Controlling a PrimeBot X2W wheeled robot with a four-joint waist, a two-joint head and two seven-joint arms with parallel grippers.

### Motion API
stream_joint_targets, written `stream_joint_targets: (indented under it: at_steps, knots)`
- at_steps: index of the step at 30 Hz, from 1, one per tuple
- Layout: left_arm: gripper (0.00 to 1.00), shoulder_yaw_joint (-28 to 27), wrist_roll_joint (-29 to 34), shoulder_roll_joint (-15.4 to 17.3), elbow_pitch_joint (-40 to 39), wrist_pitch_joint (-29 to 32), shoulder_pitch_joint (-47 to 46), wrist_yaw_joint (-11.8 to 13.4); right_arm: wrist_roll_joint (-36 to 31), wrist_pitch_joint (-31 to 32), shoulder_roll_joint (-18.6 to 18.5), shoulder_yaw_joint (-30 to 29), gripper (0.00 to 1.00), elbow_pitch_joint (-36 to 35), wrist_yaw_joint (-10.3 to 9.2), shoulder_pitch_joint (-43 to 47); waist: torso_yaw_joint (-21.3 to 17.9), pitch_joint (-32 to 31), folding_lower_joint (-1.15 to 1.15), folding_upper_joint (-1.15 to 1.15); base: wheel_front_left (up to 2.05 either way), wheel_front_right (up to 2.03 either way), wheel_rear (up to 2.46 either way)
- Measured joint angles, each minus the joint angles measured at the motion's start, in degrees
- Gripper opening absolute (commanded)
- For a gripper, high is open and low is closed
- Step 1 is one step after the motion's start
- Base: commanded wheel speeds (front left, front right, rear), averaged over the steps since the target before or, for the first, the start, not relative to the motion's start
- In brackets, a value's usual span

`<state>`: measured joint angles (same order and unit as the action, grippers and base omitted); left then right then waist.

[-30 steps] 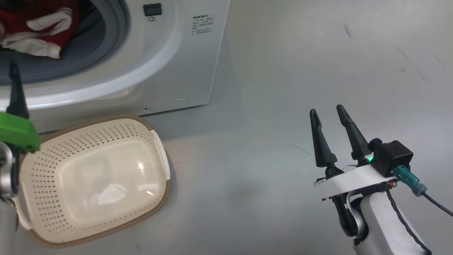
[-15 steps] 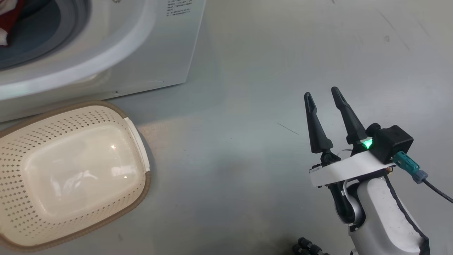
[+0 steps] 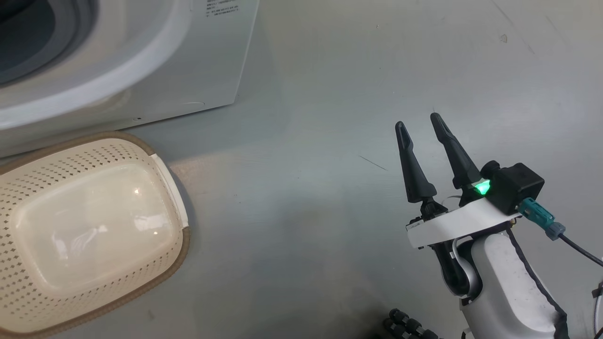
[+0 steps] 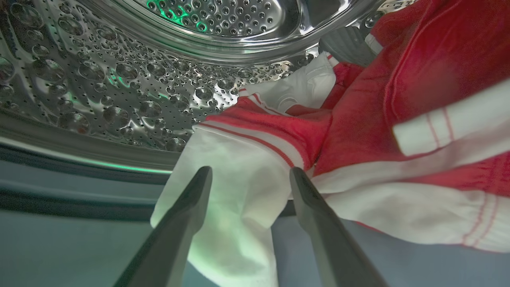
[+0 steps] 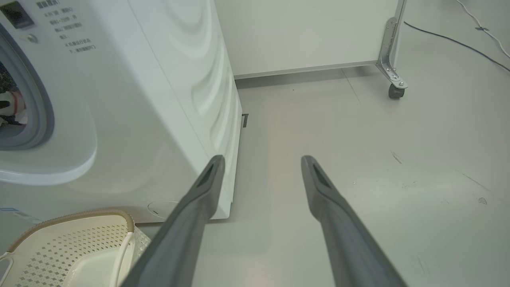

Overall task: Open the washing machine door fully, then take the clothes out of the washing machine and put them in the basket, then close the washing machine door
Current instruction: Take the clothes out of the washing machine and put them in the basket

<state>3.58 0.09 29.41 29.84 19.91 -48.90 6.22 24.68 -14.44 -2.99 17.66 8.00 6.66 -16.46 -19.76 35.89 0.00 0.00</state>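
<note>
Fingers (image 4: 181, 223) spread on both: my left gripper (image 4: 250, 171) frames the clothes (image 4: 358, 119) inside the washing machine (image 4: 119, 79), my right gripper (image 3: 417, 120) hovers over the floor (image 3: 306, 188).

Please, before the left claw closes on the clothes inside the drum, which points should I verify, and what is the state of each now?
1. Left claw open: ok.
2. White fold of the clothes lies between its fingers: ok.
3. Clothes free of snags in the drum: cannot tell.
4. Basket empty, on the floor before the washing machine: ok.
5. Right claw open, over bare floor, apart from the basket: ok.
6. Washing machine door fully open: cannot tell.
</note>
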Motion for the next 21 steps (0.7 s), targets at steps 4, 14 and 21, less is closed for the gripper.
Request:
stream_joint_targets:
  at_steps: [4, 14, 21]
  knots:
    - [1.00, 0.5, 1.1, 0.1, 1.8, 1.6, -1.9, 0.0, 0.6, 0.0, 0.2, 0.0, 1.00, 0.1, 0.01, -0.1, -0.2, 0.4, 0.00, 0.00, 0.00, 0.00, 0.00]
    - [1.00, 2.1, 2.2, -0.1, 3.9, 2.3, -6.1, 0.0, 1.0, 0.0, 0.2, 0.6, 1.00, 0.1, 0.31, -0.8, -0.4, 1.5, 0.00, 0.00, 0.00, 0.00, 0.00]
    - [1.00, 2.5, 3.0, 0.0, 6.7, 3.6, -7.5, 0.0, 1.0, 0.0, 0.2, 0.9, 1.00, 0.1, 0.32, -1.3, -0.6, 2.3, 0.00, 0.00, 0.00, 0.00, 0.00]
